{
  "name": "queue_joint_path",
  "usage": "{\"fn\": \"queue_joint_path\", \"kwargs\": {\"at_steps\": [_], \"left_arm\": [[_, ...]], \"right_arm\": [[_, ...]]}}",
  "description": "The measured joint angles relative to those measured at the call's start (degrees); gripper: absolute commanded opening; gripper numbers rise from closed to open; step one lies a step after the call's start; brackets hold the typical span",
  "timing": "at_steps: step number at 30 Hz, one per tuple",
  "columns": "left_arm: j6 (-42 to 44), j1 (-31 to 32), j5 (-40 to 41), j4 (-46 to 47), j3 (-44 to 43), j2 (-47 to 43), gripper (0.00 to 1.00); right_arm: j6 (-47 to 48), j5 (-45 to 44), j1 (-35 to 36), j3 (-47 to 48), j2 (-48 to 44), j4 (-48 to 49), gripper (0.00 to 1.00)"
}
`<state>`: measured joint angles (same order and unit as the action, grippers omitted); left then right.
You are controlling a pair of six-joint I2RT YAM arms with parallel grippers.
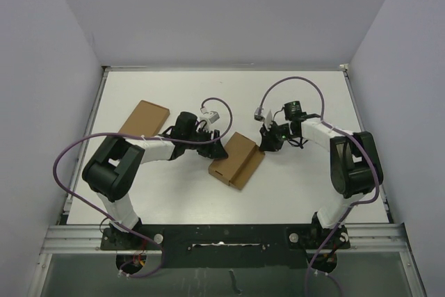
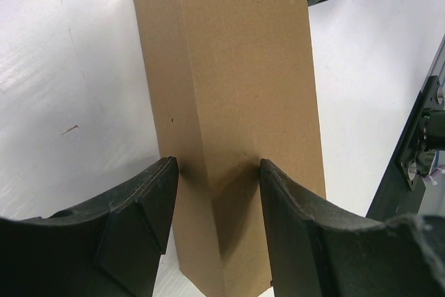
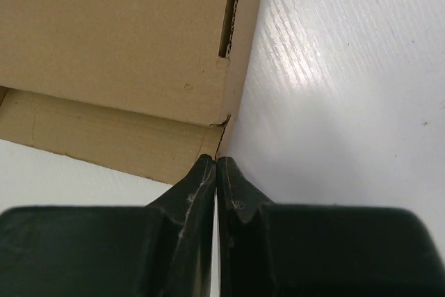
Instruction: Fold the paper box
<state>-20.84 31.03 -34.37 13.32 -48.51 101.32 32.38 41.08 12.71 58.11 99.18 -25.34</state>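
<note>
Paper box (image 1: 238, 160) sits mid-scene on the tabletop (image 1: 174, 199), long axis running straight out from the left claw (image 2: 217, 168) straddling its near end, grip unclear, while the right claw (image 3: 216, 165), clenched on a thin flap, noses the far corner.

The top external camera is looking steeply down from above and behind the two arms (image 1: 115, 168), taking in the whole white table (image 1: 292, 193) from well back. The left wrist camera is riding just behind the left gripper (image 2: 219, 168), looking along its fingers at very close range, with the paper box (image 2: 229, 67) filling the middle of its view. The right wrist camera is sitting just behind the right gripper (image 3: 216, 161), facing down at the table and one slotted corner of the same box. All three views are sharing that box, and the overhead one is also showing both grippers beside it.
</note>
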Motion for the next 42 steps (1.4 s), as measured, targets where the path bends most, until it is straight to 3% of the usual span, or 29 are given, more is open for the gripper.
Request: {"fn": "queue_joint_path", "kwargs": {"at_steps": [42], "left_arm": [[2.9, -3.9, -4.1, 3.0, 2.6, -0.4, 0.48]], "right_arm": [[0.3, -1.7, 3.8, -1.0, -3.0, -1.9, 0.01]]}}
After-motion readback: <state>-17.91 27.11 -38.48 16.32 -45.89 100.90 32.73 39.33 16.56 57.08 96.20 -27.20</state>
